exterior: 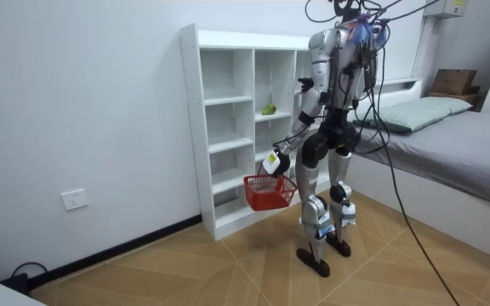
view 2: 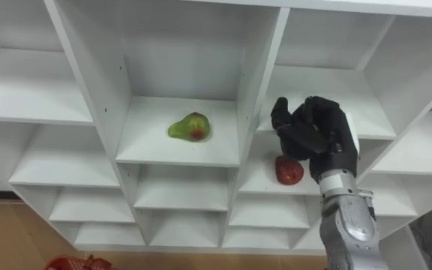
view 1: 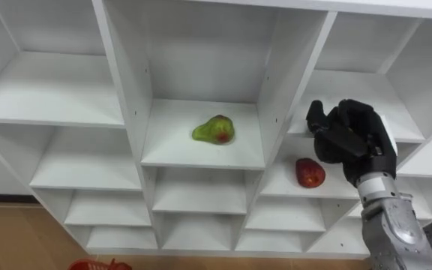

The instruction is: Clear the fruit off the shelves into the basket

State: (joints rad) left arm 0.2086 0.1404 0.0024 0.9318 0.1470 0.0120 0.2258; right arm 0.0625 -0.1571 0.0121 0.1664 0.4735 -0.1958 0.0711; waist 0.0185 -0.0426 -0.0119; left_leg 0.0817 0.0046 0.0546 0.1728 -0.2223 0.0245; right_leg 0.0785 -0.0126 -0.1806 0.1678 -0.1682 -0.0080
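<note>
Now, stance: stands upright on the wooden floor, close in front of the shelf unit point(view 1: 124, 79), facing it.
Shelf unit: white, open-fronted, split into many compartments; set against the wall.
Green fruit point(view 1: 214, 129): lies with a red patch on the board of the shelf unit's middle column, near that board's centre.
Red fruit point(view 1: 310, 172): sits in the shelf unit's next column to the right, one board lower than the green fruit, near the front edge.
Right hand point(view 1: 349, 141): raised in front of that right column, thumb side towards the head camera, just above the red fruit; touching it or not, cannot tell.
Right fingers point(view 1: 317, 117): loosely bent and a little apart, pointing into the shelf unit, with nothing between them and the thumb.
Left hand point(exterior: 272, 161): hangs low beside the hip, in front of the shelf unit's lower boards, closed round the handle of the basket point(exterior: 269, 192).
Basket: red, open-weave, dangling from the left hand clear of the floor; contents too small to tell.
</note>
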